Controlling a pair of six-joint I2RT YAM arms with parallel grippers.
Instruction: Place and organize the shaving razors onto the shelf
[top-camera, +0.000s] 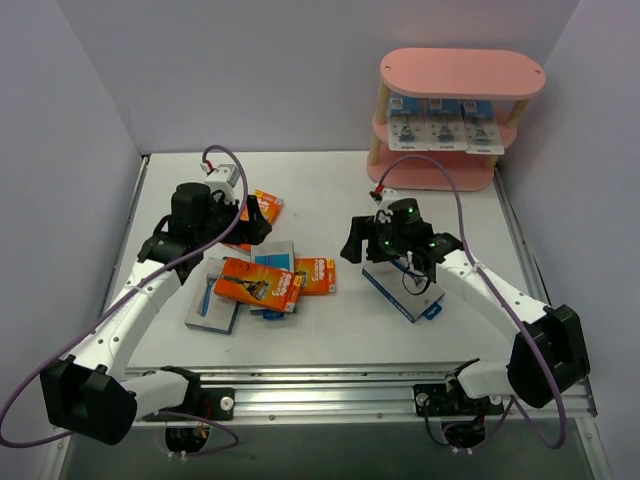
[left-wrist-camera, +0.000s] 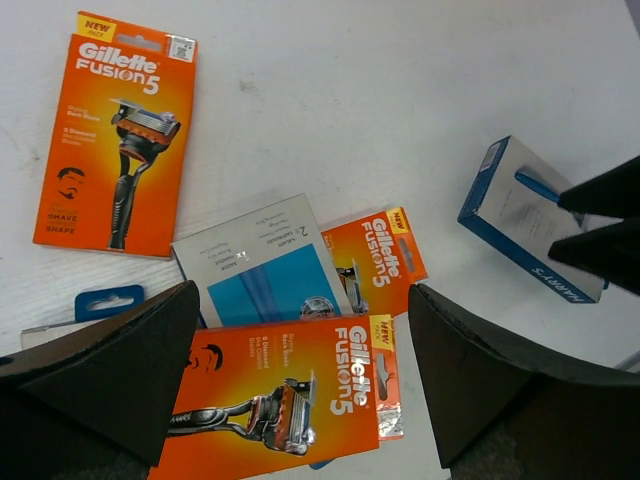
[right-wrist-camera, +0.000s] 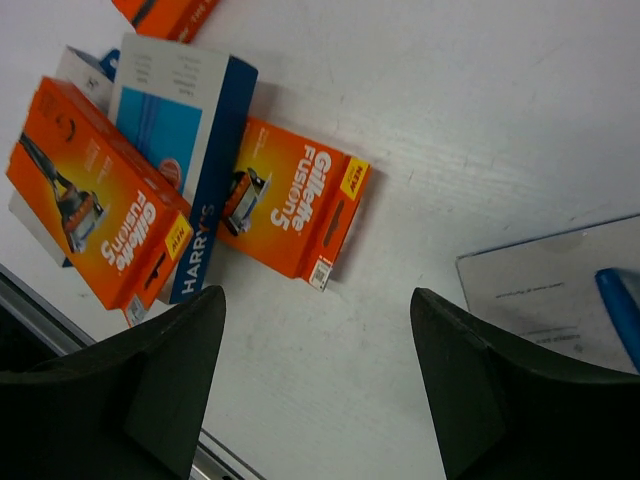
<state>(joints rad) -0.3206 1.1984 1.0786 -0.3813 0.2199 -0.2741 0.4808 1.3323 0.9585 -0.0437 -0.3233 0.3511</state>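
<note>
standing by the bench (top-camera: 320, 190), i see the razors in two places: three white-blue blister cards (top-camera: 437, 130) stand in a row on the middle board of the pink shelf (top-camera: 462, 70) at the far right corner, whose top and lowest boards show nothing on them, and the rest lie flat on the bench. most are heaped at the left, where a big orange pack (left-wrist-camera: 280, 400) overlaps a grey-blue box (left-wrist-camera: 255, 265) with a small orange box (left-wrist-camera: 375, 265) just beside it, and another orange pack (left-wrist-camera: 115, 130) lies apart from the heap. the left tool (left-wrist-camera: 302, 300) hangs over that heap with its jaws spread as wide as they go and nothing in them. the right tool (right-wrist-camera: 318, 300) hovers above bare bench, jaws well apart and holding nothing, with a blue-grey box (top-camera: 385, 285) lying on its own just beside it. these packs look like light, stiff card with a glossy face, so i'd judge they will slide rather than lift if pushed from above; the thin edges are the place to pinch, across the narrow width, and the lone blue-grey box seems easier than anything in the overlapped heap. squeezing hard could crush the card
</note>
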